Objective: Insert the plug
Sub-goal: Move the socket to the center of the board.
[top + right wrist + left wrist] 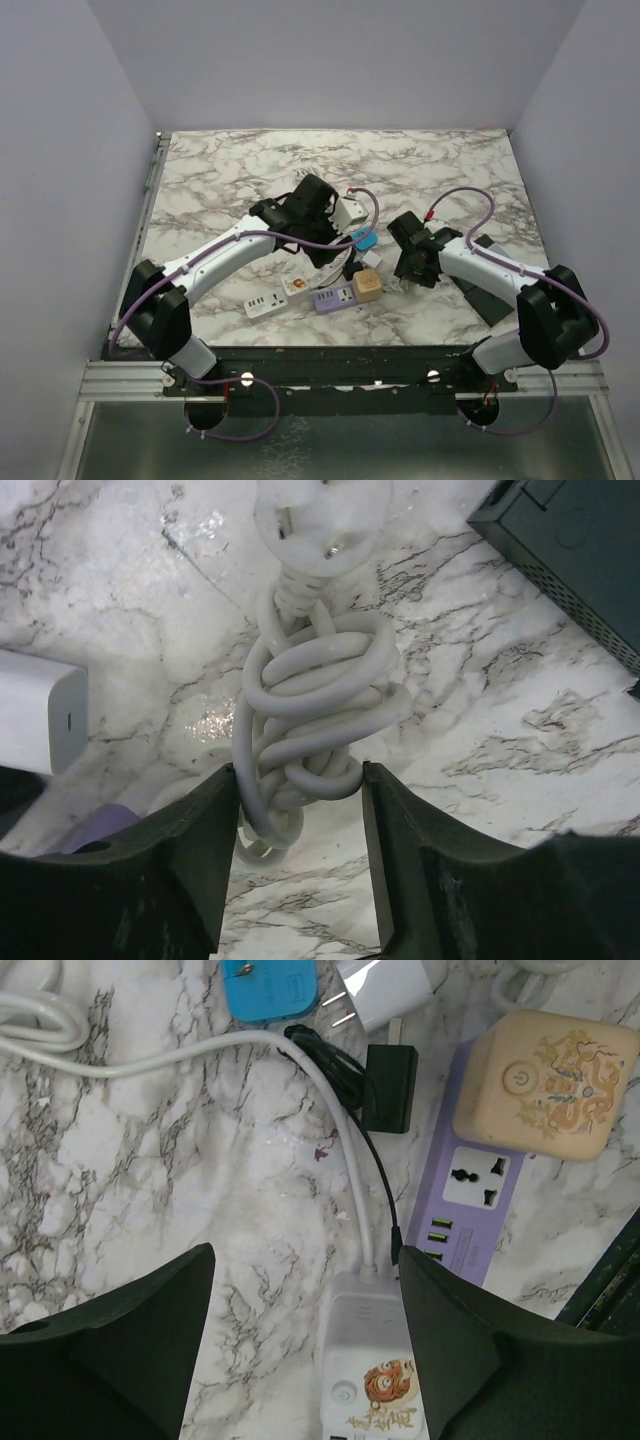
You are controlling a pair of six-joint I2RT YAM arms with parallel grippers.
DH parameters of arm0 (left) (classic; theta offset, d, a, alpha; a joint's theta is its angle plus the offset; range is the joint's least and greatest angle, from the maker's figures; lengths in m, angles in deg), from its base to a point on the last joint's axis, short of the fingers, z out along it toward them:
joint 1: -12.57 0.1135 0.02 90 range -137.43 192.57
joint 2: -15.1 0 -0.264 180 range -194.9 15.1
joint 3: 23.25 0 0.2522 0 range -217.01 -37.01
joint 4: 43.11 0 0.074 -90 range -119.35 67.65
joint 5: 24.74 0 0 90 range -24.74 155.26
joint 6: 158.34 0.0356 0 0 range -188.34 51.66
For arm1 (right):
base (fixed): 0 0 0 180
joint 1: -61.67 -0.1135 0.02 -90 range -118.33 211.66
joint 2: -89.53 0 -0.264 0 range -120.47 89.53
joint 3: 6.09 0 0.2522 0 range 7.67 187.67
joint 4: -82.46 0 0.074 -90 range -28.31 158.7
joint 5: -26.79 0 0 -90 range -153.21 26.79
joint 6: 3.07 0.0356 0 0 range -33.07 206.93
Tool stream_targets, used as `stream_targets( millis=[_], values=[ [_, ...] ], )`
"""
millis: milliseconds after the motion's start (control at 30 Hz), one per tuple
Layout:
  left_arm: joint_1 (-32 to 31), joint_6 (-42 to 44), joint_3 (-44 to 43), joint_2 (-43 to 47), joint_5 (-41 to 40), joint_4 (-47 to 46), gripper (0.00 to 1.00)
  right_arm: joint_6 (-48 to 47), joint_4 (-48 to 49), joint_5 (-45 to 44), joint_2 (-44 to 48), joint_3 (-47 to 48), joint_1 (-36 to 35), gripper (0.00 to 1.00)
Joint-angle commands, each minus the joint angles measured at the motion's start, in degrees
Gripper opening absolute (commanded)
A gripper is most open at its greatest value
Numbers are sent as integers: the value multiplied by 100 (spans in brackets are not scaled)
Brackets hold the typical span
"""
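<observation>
In the right wrist view a white plug (322, 518) lies on the marble, pins showing, at the head of its knotted white cable coil (315, 715). My right gripper (298, 770) stands over the coil's near end, both fingertips pressed against the loops. In the left wrist view a white power strip (372, 1365) with a tiger sticker lies between the fingers of my left gripper (305, 1258). The right finger (450, 1330) is well above the strip; the left finger (120, 1350) stands well apart from it. From above, the left gripper (322, 255) and right gripper (410, 265) flank the cluster of strips.
A purple power strip (480, 1195) carries a beige cube adapter (548, 1085). A black charger (390, 1085), blue adapter (270, 988) and white adapter (385, 990) lie beyond it. A white block (38, 720) sits left of the coil. A dark box (580, 550) lies at the right.
</observation>
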Motion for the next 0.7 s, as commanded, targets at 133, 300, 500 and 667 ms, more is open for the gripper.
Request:
stream_targets(
  millis=[133, 300, 500, 667],
  values=[
    [-440, 208, -555, -681, 221, -108, 75, 970, -970, -746, 844, -180, 190, 44],
    [-452, 364, -436, -762, 358, -131, 74, 1071, -1398, -1026, 1717, -216, 218, 41],
    [-454, 458, -478, -741, 216, -145, 76, 548, -1391, -1008, 1499, -84, 250, 47],
    [-433, 586, -513, -622, -217, -126, 77, 241, -1291, -877, 1325, -134, 253, 54]
  ],
)
